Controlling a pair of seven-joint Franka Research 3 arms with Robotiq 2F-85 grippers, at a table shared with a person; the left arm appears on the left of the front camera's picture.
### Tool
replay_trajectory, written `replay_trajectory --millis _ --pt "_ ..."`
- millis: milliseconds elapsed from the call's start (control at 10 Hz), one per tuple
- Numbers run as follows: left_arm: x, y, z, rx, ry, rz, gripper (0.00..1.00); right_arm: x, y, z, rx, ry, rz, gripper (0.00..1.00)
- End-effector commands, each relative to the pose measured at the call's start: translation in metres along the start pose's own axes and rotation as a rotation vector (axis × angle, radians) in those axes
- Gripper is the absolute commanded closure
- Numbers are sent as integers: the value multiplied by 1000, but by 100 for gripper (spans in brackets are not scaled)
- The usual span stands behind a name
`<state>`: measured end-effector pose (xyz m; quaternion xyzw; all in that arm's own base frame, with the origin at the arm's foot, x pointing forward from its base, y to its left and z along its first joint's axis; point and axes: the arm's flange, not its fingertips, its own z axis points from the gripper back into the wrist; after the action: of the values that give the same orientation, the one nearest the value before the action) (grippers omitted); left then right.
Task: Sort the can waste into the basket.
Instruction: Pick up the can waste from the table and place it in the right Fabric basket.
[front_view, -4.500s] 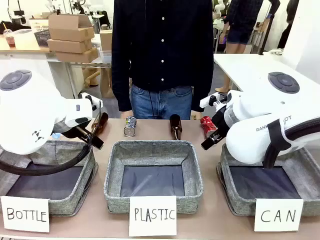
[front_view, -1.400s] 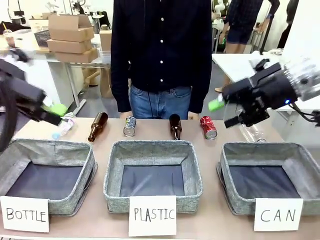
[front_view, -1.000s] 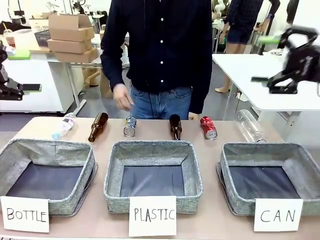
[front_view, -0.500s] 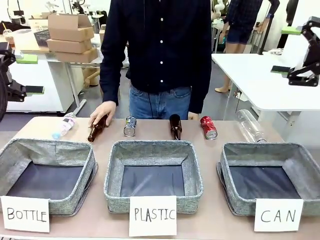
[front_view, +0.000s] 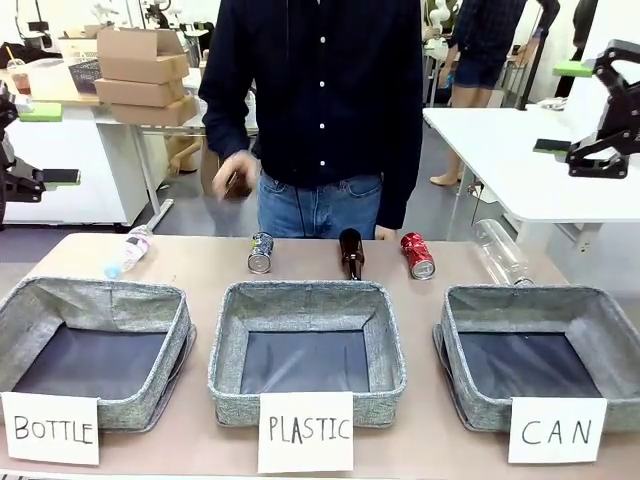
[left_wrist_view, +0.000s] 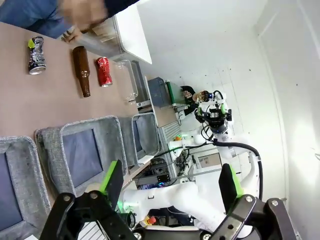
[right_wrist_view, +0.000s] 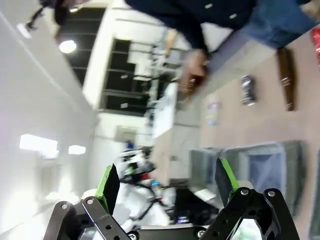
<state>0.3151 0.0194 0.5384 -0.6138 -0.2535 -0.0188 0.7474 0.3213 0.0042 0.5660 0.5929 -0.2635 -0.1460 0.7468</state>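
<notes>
The red can and silver can are seen lying beyond the baskets, one carded "CAN". Nothing is picked yet: the left gripper and right gripper are held high, jaws wide, empty. A descent onto a can is judged next. "PLASTIC" and "BOTTLE" are read alongside.

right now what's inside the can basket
The CAN basket holds nothing visible, just its bare dark bottom; the red can and silver can lie outside it. Its front wall hides the nearest strip of floor.
</notes>
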Motion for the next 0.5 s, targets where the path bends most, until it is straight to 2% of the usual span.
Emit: replay_trajectory --millis 0,100,200,400 --pt "3 -2 -3 -23 -7 -15 0 36 4 -57 -480 -45 209 0" --pt "3 -2 -3 -23 -7 -15 0 57 -2 -78 -692 -74 305 0" --pt "3 -2 -3 -23 -7 -15 0 76 -12 -91 -875 -87 344 0" --pt "3 -2 -3 -23 -7 -15 0 90 -29 -109 -1041 34 383 0"
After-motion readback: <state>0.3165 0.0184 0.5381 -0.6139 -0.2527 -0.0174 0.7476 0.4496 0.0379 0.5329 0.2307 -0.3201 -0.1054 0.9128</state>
